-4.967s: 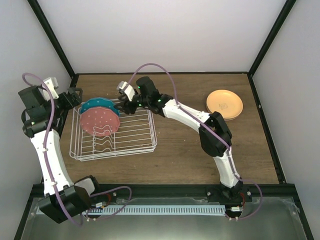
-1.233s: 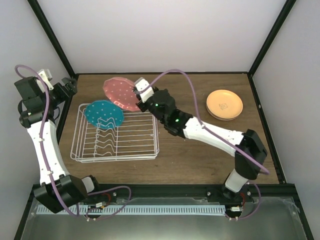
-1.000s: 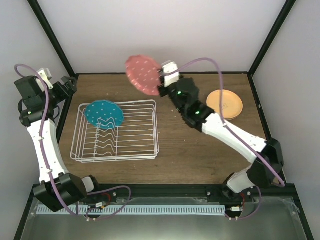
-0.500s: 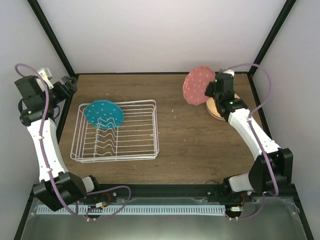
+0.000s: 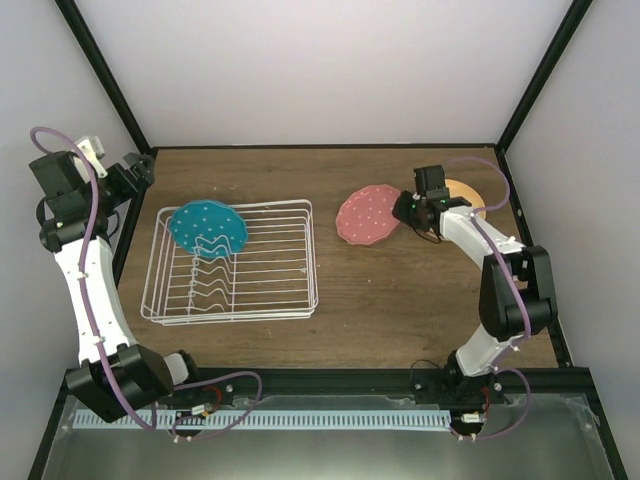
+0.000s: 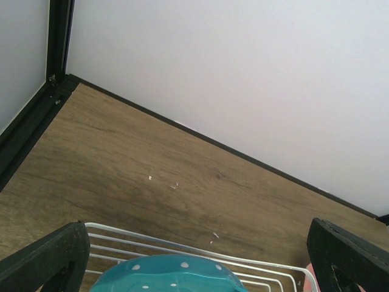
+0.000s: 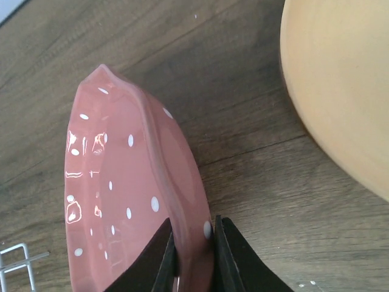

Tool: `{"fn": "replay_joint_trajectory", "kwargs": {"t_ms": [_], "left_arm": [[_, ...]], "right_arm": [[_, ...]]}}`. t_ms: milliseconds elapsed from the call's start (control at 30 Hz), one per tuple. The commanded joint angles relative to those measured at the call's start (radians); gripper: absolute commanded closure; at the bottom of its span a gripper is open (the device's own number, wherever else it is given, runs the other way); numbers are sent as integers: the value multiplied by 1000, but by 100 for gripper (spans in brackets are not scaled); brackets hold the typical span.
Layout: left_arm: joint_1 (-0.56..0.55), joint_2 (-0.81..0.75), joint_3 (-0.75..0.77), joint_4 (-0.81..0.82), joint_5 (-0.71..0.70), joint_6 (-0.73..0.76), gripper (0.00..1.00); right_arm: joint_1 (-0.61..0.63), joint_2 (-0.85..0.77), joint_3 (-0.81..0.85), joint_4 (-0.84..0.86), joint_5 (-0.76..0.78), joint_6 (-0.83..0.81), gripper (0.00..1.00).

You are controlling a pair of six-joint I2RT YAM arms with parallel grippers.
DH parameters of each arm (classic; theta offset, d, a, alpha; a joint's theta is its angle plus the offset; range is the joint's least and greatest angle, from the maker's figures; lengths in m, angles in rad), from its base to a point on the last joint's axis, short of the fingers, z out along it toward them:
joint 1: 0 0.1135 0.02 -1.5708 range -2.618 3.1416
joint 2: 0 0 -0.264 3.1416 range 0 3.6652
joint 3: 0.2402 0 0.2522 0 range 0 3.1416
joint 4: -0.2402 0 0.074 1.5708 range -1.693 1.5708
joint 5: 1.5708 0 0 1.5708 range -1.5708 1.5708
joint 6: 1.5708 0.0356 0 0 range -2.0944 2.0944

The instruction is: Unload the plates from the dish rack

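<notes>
Salmon-red plate (image 5: 367, 215): out of the rack, over the bare worktop (image 5: 400, 290) right of centre. It is tilted with its white-dotted face showing to the overhead camera. Neither view shows whether its lower rim touches the wood.
Right fingers (image 5: 405, 207): clenched on the right rim of the salmon-red plate. The overhead view shows only a dark wrist meeting the plate. The right wrist view shows both fingers (image 7: 237, 267) pinching the plate's thin rim (image 7: 121, 182) from either side.
Orange-yellow plate (image 5: 470, 191): flat on the worktop near the far right corner. From overhead it is mostly hidden behind the right arm. The right wrist view shows its broad curved edge (image 7: 340, 91), near the held plate but apart from it.
Teal plate (image 5: 207, 228): standing upright at the far left end of the dish rack (image 5: 270, 270), dotted face toward the overhead camera. The left wrist view catches only its top rim (image 6: 164, 274) below the rack's far wire (image 6: 243, 264).
Left fingers (image 5: 138, 172): released, by the far left corner of the worktop, beyond the rack. The left wrist view shows them (image 6: 42, 261) spread wide with nothing gripped; the teal plate's rim shows lower down between them.
Dish rack: white wire, on the left half of the worktop, holding only the teal plate. One corner of it shows at the lower left edge of the right wrist view (image 7: 12, 255).
</notes>
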Motion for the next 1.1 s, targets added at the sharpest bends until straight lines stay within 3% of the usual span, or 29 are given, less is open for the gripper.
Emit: {"fn": "replay_joint_trajectory", "kwargs": {"t_ms": [0, 267, 367, 500, 633, 967, 1067], "left_arm": [[1, -22, -3, -4, 16, 12, 0], [1, -27, -12, -4, 16, 8, 0], [2, -25, -11, -3, 16, 6, 0], [2, -27, -12, -3, 16, 2, 0], [2, -28, -11, -6, 14, 2, 0], [2, -43, -18, -14, 11, 6, 0], [2, -51, -25, -16, 9, 7, 0]], "right_arm": [[-8, 15, 65, 117, -112, 65, 99], [-7, 102, 73, 90, -167, 72, 98], [-6, 126, 73, 66, -163, 65, 90], [-7, 147, 73, 31, -140, 58, 72], [-8, 163, 77, -9, -115, 39, 64], [4, 121, 99, -37, -99, -12, 64], [73, 52, 154, 82, -154, -90, 64]]}}
